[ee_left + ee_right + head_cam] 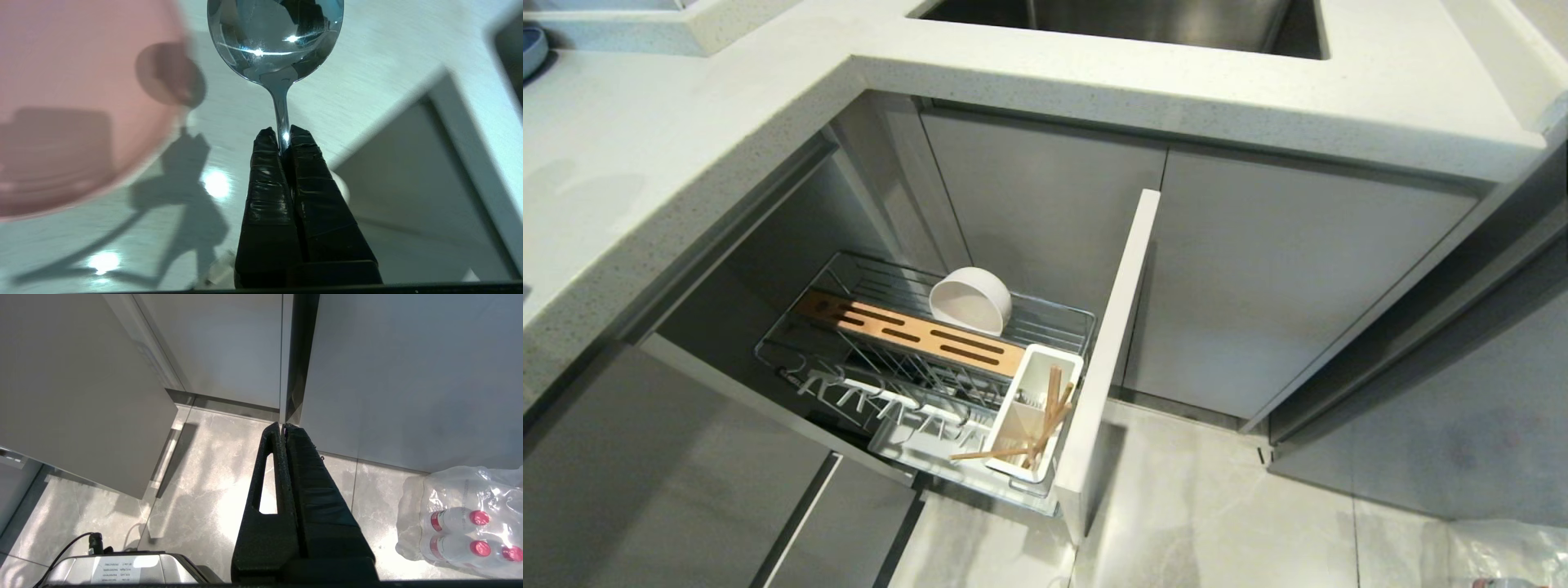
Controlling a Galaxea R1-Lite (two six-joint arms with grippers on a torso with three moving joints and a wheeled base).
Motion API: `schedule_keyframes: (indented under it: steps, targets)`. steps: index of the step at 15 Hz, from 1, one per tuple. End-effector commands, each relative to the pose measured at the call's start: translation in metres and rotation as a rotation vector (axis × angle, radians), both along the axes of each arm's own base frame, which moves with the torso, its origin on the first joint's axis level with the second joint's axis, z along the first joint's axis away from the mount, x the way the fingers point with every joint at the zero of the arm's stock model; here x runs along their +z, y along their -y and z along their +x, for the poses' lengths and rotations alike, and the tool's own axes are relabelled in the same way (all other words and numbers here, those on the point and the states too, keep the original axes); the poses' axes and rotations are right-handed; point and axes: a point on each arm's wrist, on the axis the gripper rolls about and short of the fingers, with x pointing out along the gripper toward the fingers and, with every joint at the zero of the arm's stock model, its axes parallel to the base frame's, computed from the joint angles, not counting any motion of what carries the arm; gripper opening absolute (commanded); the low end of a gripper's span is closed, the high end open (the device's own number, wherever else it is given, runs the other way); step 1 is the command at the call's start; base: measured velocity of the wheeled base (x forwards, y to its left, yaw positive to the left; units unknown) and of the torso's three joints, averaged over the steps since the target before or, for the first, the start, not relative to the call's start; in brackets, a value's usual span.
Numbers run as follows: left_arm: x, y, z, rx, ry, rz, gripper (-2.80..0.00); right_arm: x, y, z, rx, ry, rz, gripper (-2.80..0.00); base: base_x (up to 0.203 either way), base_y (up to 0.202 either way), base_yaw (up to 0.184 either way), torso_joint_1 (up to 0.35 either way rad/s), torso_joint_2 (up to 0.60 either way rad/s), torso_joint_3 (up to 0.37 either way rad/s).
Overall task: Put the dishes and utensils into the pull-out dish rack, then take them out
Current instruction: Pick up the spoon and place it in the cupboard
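The pull-out dish rack (pixel 792 359) stands drawn out of the cabinet, a chrome wire basket with a bamboo strip (pixel 907 331). An off-white bowl (pixel 970 300) rests on its side at the back of the rack. Wooden chopsticks (pixel 1045 420) lean in the white utensil cup (pixel 1033 384). My left gripper (pixel 282 134) is shut on the thin handle of a shiny spoon (pixel 274 36), held above the pale countertop (pixel 367 61); neither shows in the head view. My right gripper (pixel 282 425) hangs shut and empty over the floor.
A pink bowl (pixel 77 102) sits on the counter close beside the held spoon. The rack's pale cabinet front (pixel 1115 343) juts into the floor space. A sink (pixel 1127 20) lies behind the counter edge. A pack of water bottles (pixel 466 522) lies on the floor.
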Motion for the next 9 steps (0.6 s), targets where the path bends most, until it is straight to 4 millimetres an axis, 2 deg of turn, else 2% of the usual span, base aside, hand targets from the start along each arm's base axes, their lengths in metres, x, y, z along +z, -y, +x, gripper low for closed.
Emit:
schedule_keyframes:
  steps: [1, 3, 6, 8, 9]
  targets:
    - [0.005, 0.014, -0.009, -0.104, 0.045, 0.007, -2.8, 0.0, 0.0, 0.0, 0.0, -0.001, 0.0, -2.8, 0.0, 0.0, 0.0, 0.0, 0.0, 0.0]
    - [0.008, 0.027, -0.005, -0.283, 0.075, 0.002, -2.8, 0.0, 0.0, 0.0, 0.0, -0.001, 0.0, -2.8, 0.0, 0.0, 0.0, 0.0, 0.0, 0.0]
    - [0.007, 0.054, 0.006, -0.672, 0.081, -0.044, -2.8, 0.0, 0.0, 0.0, 0.0, -0.001, 0.0, -2.8, 0.0, 0.0, 0.0, 0.0, 0.0, 0.0]
    - [0.002, 0.072, 0.017, -0.937, 0.045, -0.097, -2.8, 0.0, 0.0, 0.0, 0.0, -0.001, 0.0, -2.8, 0.0, 0.0, 0.0, 0.0, 0.0, 0.0]
    - [-0.004, 0.077, 0.024, -1.008, 0.016, -0.111, -2.8, 0.0, 0.0, 0.0, 0.0, -0.001, 0.0, -2.8, 0.0, 0.0, 0.0, 0.0, 0.0, 0.0]
